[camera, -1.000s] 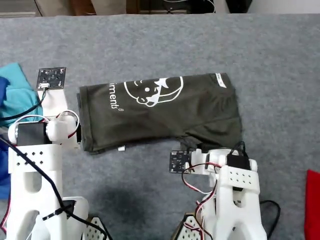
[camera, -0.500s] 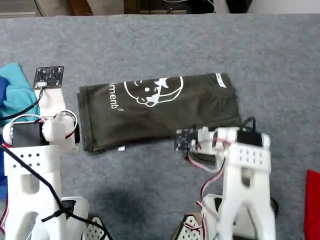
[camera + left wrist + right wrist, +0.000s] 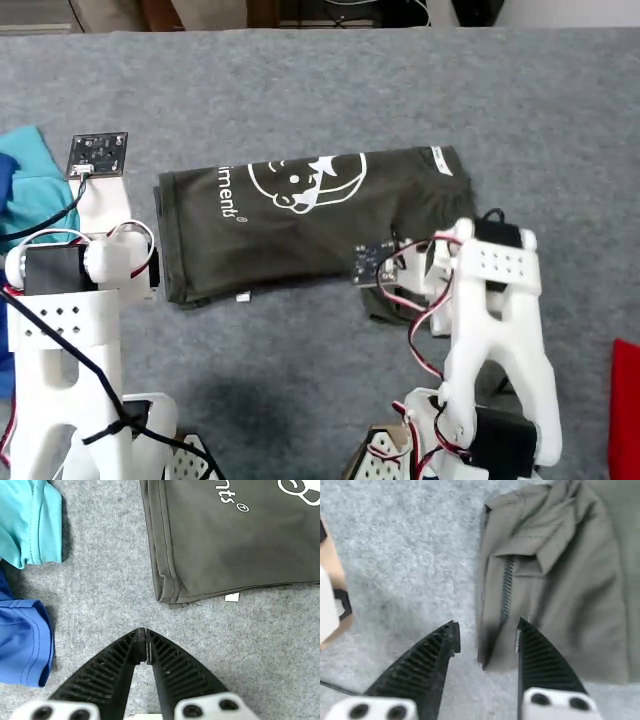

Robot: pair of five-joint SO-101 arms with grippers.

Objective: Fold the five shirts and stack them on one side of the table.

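A dark olive shirt (image 3: pixel 300 225) with a white print lies folded lengthwise in the middle of the grey table (image 3: pixel 560 110). Its near right corner is bunched into a loose sleeve fold (image 3: pixel 555 580). My right gripper (image 3: pixel 486 632) hangs open just above that corner, with the shirt's edge between its fingers and nothing clamped. The right arm (image 3: pixel 485 270) covers this corner from above. My left gripper (image 3: pixel 142 642) is shut and empty over bare table, just short of the olive shirt's (image 3: pixel 235 540) near left corner. The left arm (image 3: pixel 80 270) stands beside the shirt's left end.
A teal shirt (image 3: pixel 30 185) and a blue shirt (image 3: pixel 20 640) lie bunched at the table's left edge, close to the left arm. A red cloth (image 3: pixel 627 410) shows at the right edge. Grey table lies open behind the olive shirt.
The right arm has risen a little and still reaches over the olive shirt's near right corner. The left arm has barely shifted.
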